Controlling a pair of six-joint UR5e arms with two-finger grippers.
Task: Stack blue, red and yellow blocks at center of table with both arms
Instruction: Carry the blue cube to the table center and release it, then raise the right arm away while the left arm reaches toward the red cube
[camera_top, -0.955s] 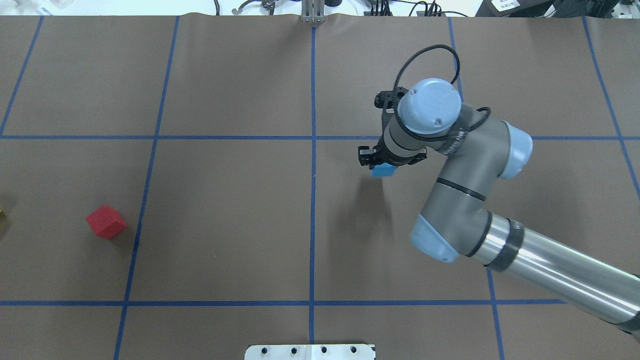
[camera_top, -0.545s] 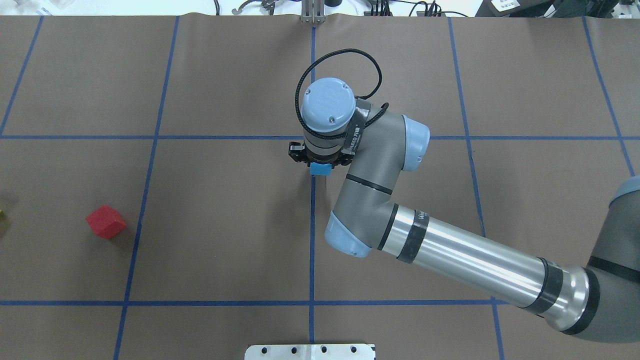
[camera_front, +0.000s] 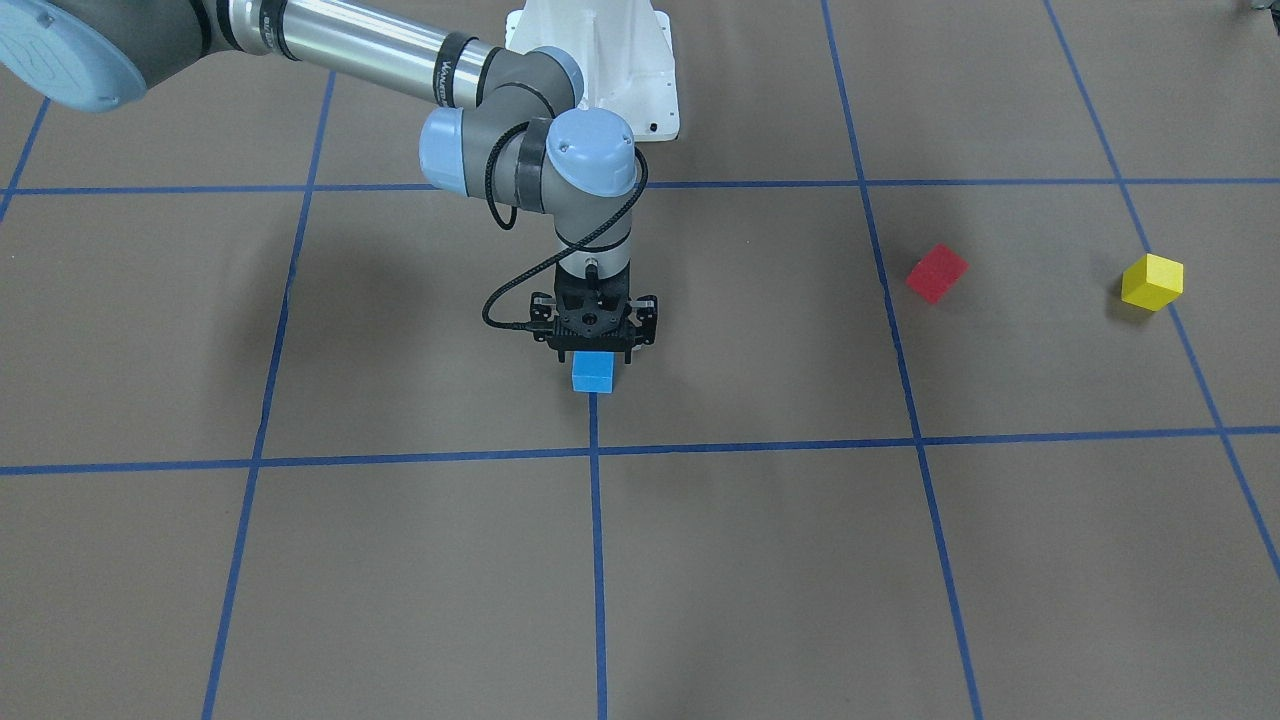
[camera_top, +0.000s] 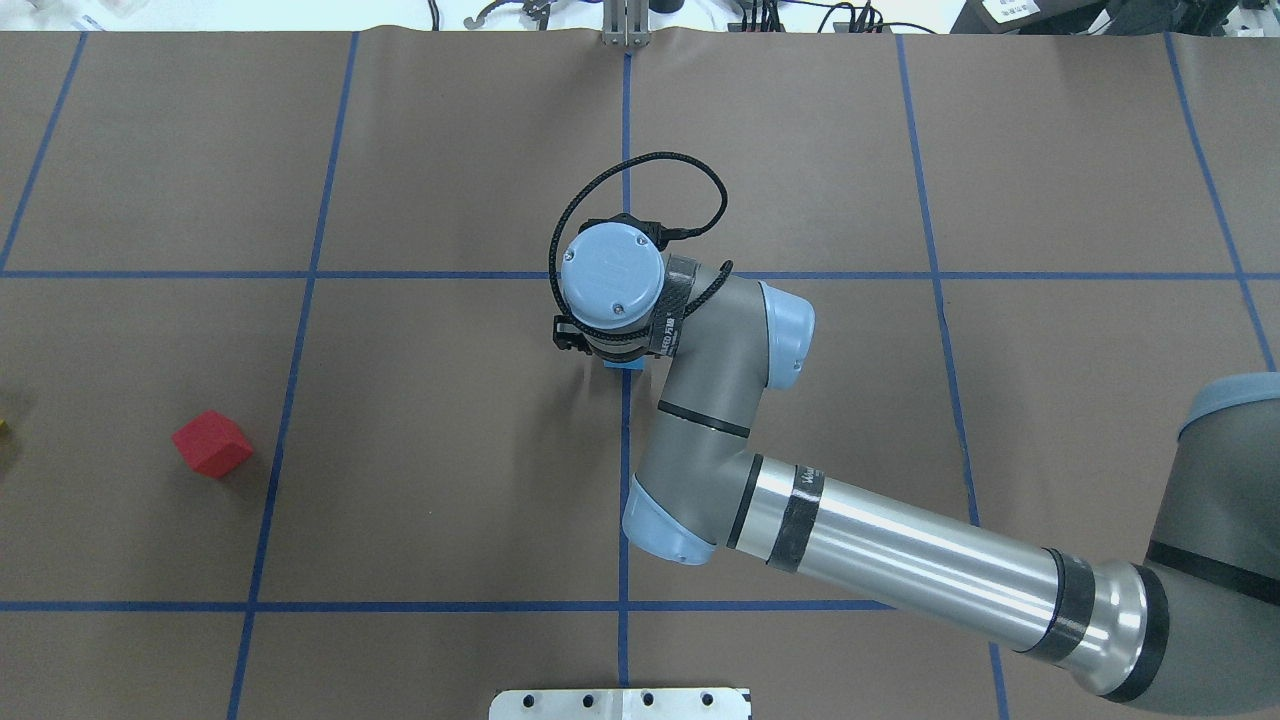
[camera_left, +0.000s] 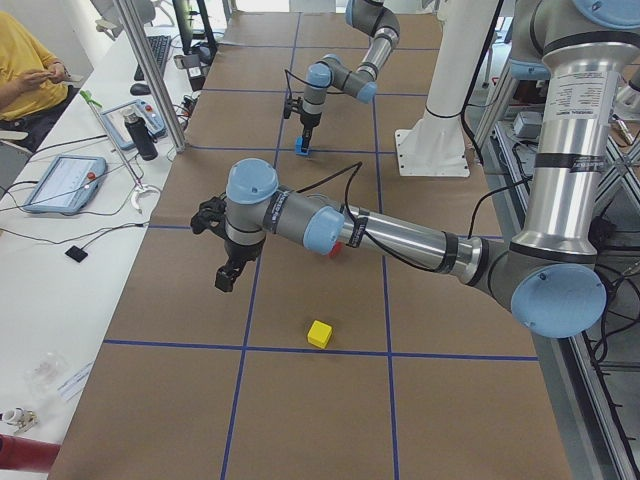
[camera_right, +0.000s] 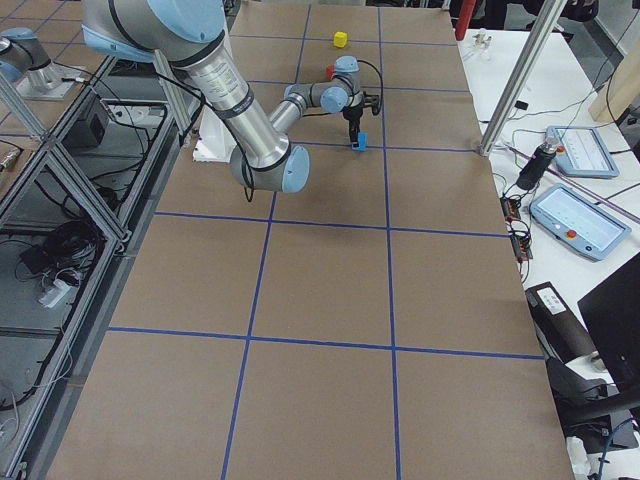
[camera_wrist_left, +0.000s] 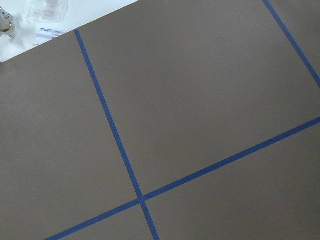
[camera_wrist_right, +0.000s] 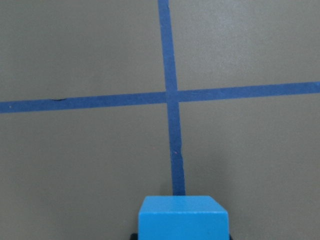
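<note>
right gripper (camera_front: 594, 350): letting go of your blue block (camera_front: 592, 373), near the tape cross (camera_front: 594, 450)
left gripper (camera_left: 226, 278): empty, can't tell if open or closed
done: nothing stacked yet
to do: red block (camera_front: 937, 273), yellow block (camera_front: 1151, 281), both well apart from the cross

Two grey and silver arms (camera_top: 900, 560)
We see pale blue joint caps (camera_top: 612, 277) and a black looped cable (camera_top: 660, 155) above the black end effector (camera_front: 593, 357).

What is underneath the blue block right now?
Only brown table covering and a blue tape line running beneath the blue block, released by the right hand. The patch directly below it is covered; whether it touches down cannot be told.
</note>
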